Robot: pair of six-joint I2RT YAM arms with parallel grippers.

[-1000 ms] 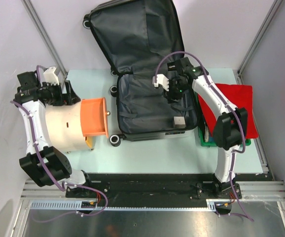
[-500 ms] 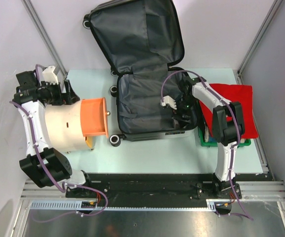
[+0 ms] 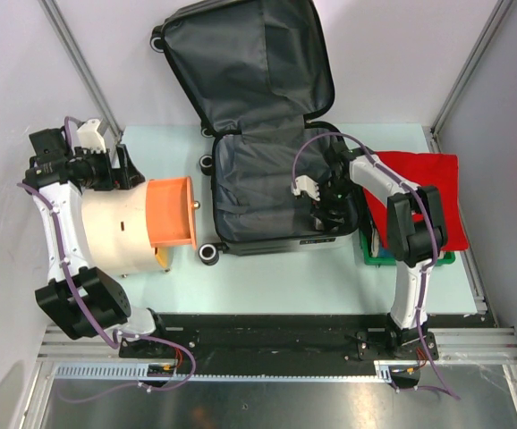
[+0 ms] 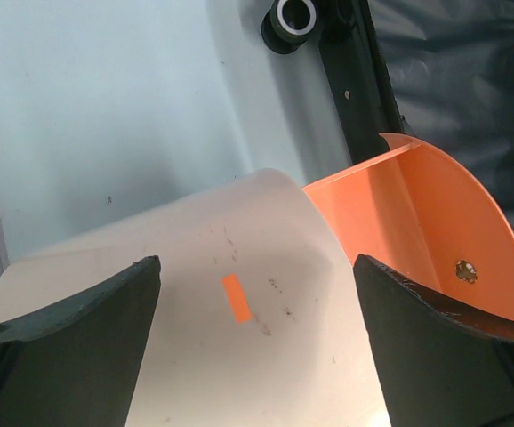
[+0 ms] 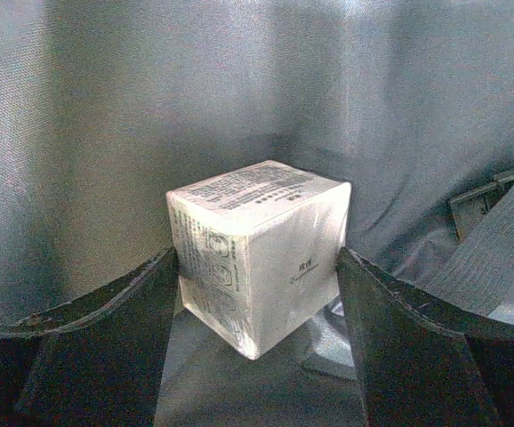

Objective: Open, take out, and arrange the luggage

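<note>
Luggage [image 3: 267, 179] lies open; my right tool [image 5: 257, 307] has dropped in, jaws wide around the small box [image 5: 255, 249], ready to grasp.

Dark grey fabric lining is seen throughout the open luggage [image 3: 258, 170], with black wheels ringed in white. A pale, whitish box [image 5: 257, 249] wrapped in glossy film and printed with small black text is shown against that lining. A beige cylinder [image 4: 204, 302] is marked by 1 small orange rectangle and faint dark specks; its open end [image 3: 171, 213] is bright orange. A red cloth [image 3: 433, 192] is laid over a green bin [image 3: 375, 259]. The table [image 3: 276, 281] is pale blue-green. Both arms are white with black joints and lilac cables.
</note>
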